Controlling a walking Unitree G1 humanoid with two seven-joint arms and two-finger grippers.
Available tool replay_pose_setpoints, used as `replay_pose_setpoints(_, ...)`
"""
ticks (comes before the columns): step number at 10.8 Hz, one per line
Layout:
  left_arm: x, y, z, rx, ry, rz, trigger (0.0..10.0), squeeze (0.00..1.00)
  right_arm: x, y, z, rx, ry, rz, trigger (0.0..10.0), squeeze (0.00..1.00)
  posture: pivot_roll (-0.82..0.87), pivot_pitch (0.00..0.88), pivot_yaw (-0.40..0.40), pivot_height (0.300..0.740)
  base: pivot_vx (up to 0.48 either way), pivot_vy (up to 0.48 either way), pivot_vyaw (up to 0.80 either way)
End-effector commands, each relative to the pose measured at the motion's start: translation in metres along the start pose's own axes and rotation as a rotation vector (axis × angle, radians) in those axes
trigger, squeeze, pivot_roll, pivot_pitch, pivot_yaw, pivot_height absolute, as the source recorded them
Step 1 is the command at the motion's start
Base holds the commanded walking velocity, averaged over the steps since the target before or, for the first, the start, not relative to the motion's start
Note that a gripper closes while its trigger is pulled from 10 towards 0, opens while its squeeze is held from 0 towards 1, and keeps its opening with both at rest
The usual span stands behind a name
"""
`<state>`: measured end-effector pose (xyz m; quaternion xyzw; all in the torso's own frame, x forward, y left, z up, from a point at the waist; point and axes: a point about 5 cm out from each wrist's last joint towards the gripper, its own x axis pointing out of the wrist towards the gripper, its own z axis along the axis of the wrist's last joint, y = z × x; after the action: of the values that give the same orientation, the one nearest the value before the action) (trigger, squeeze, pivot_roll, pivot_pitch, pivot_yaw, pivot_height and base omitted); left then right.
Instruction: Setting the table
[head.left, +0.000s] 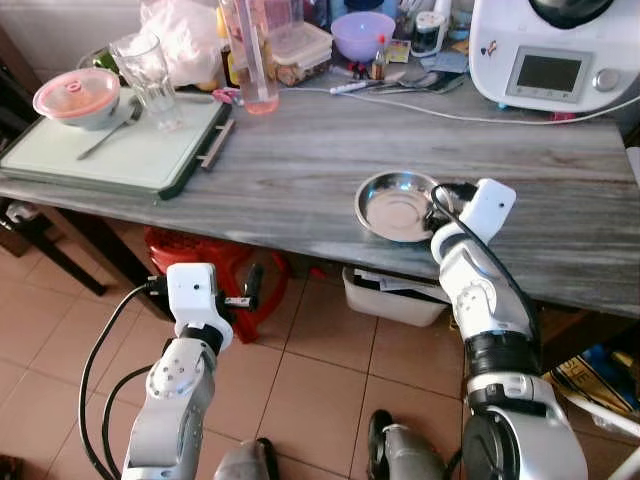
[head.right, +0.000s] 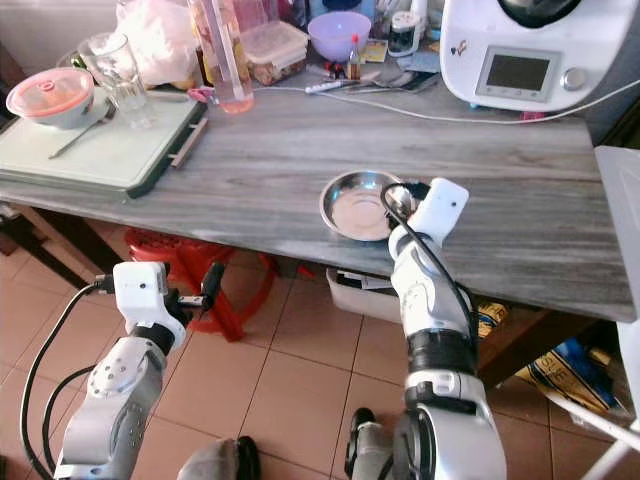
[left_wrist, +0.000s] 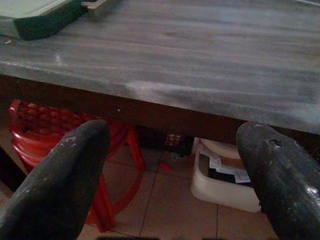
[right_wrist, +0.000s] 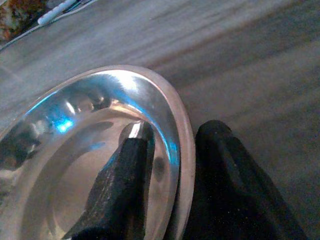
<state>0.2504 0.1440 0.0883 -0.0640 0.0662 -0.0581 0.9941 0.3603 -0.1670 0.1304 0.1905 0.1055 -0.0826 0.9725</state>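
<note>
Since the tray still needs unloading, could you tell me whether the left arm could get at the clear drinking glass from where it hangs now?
Probably not: the left gripper hangs open in front of the grey table's edge, and the clear drinking glass stands far back on the green tray.

Bright, sharp head views; dim, soft wrist views with blue glare.

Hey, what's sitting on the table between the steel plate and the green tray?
Nothing: in the left eye view the stretch of grey table between the steel plate, its rim between the right claw's parted fingers, and the green tray is bare wood.
</note>
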Motion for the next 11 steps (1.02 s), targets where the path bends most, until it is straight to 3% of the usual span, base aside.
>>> replay_pose_setpoints(1,-0.001,0.001,0.004,0.016,-0.012,0.003,10.0,0.0,0.003,0.002,0.005,0.014,-0.02,0.008,10.0,1.0,0.03,0.141,0.073,0.74,0.0,0.0,0.0)
replay_pose_setpoints(3,0.001,0.001,0.005,0.017,-0.014,0.005,10.0,0.0,0.007,0.018,0.023,0.06,-0.117,0.088,10.0,1.0,0.03,0.14,0.074,0.74,0.0,0.0,0.0)
replay_pose_setpoints(6,0.001,0.001,0.009,0.019,-0.036,0.014,10.0,0.0,0.003,0.026,0.034,0.051,-0.185,0.162,10.0,1.0,0.04,0.138,0.07,0.74,0.0,0.0,0.0)
replay_pose_setpoints(8,-0.002,0.005,0.014,0.006,-0.059,0.034,10.0,0.0,-0.016,0.02,0.041,-0.126,-0.322,0.207,10.0,1.0,0.04,0.133,0.063,0.74,0.0,0.0,0.0)
replay_pose_setpoints(11,0.0,0.004,0.015,0.007,-0.069,0.021,10.0,0.0,-0.043,0.018,0.045,-0.278,-0.428,0.257,10.0,1.0,0.03,0.11,0.064,0.74,0.0,0.0,0.0)
